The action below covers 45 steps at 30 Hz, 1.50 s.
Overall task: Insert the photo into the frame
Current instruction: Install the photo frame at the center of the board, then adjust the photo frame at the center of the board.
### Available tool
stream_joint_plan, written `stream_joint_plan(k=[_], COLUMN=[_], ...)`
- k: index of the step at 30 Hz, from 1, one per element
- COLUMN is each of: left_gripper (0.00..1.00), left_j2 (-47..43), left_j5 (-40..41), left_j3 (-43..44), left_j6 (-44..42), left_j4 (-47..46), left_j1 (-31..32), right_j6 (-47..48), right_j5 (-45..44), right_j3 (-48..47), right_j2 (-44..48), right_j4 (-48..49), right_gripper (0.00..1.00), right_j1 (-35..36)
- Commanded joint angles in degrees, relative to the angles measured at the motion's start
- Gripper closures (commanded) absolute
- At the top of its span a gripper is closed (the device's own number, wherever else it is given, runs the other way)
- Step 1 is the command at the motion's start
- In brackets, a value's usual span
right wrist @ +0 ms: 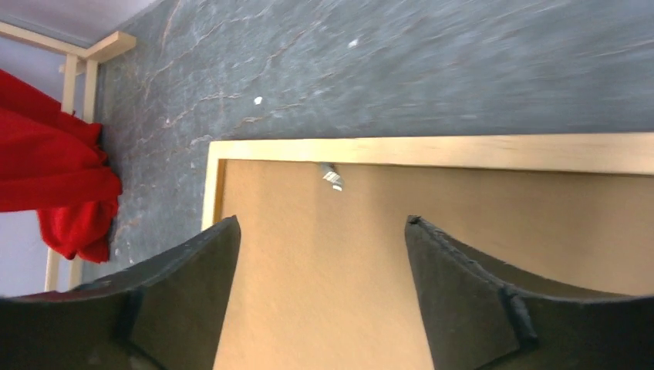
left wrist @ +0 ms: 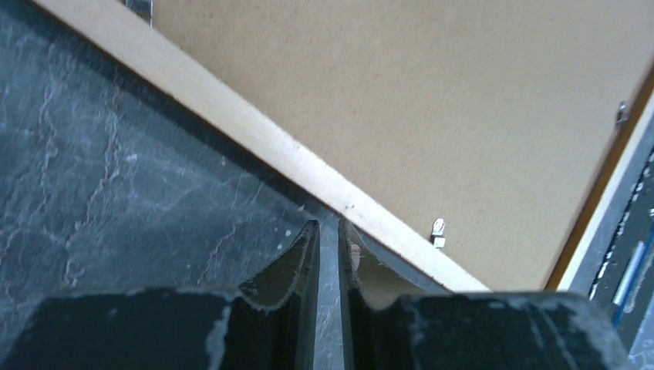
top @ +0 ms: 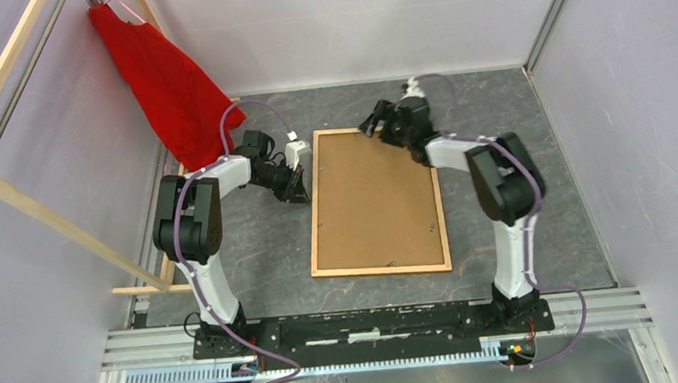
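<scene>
The frame [top: 381,268] lies face down in the middle of the table, its plain brown board back [top: 375,198] up. The photo is not in view. My left gripper [top: 300,184] is low at the frame's left edge about midway along it. In the left wrist view its fingers [left wrist: 328,225] stand nearly together over bare table, nothing between them, just short of the frame's rail [left wrist: 254,127]. My right gripper [top: 377,121] hovers over the frame's far edge. In the right wrist view it [right wrist: 322,222] is wide open above the board, the far rail [right wrist: 432,150] ahead of it.
Small metal clips [left wrist: 438,230] [right wrist: 332,176] sit along the board's edges. A red cloth [top: 164,82] hangs at the back left from a pale wooden slat rack [top: 32,214]. Grey walls close the left, back and right sides.
</scene>
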State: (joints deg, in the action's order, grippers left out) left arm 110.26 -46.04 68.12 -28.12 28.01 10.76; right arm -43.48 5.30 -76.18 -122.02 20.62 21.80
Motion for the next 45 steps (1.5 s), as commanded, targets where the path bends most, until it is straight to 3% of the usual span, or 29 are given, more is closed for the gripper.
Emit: stream_joint_plan(k=[1,6,13,20,25,28,36,40,45], left_gripper=[0.79,0.78,0.78,0.78,0.75,0.69,0.53,0.52,0.53], left_j2=[-3.5,-5.9,-8.9,-10.5,-10.4,-9.3,-13.9,-16.9,-15.2], left_j5=[7.2,11.3,14.8,14.6,12.7,10.5,11.3,11.1,15.0], left_j3=[-2.8,-6.7,-11.6,-13.7,-12.5,-10.9,-7.6,-5.0,-4.6], left_j6=[-7.0,-10.2,-11.1,-9.3,-6.9,-6.6,-13.2,-16.2,-15.4], left_j4=[0.8,0.6,0.2,0.0,0.0,2.3,14.2,17.9,14.9], left_j1=[0.6,3.1,9.5,16.9,25.1,29.9,29.4,24.0,20.4], right_j6=[2.9,4.7,4.2,4.9,7.9,7.0,10.3,10.4,9.7], right_j5=[-4.9,-8.9,0.9,8.4,15.4,18.1,11.1,4.1,-1.0], right_j3=[9.7,17.3,11.4,-3.2,-25.9,-30.8,-18.1,-10.3,-4.8], right_j2=[14.2,20.2,10.6,-0.2,-12.4,-15.1,1.1,7.2,7.7], right_j4=[0.5,-2.9,-5.8,-8.7,-18.7,-19.3,-16.0,-14.7,-13.6], right_gripper=[0.02,0.02,0.02,0.02,0.02,0.02,0.02,0.02,0.02], right_j1=[-6.6,-12.2,-12.3,-5.6,1.2,2.5,-5.3,-11.7,-16.2])
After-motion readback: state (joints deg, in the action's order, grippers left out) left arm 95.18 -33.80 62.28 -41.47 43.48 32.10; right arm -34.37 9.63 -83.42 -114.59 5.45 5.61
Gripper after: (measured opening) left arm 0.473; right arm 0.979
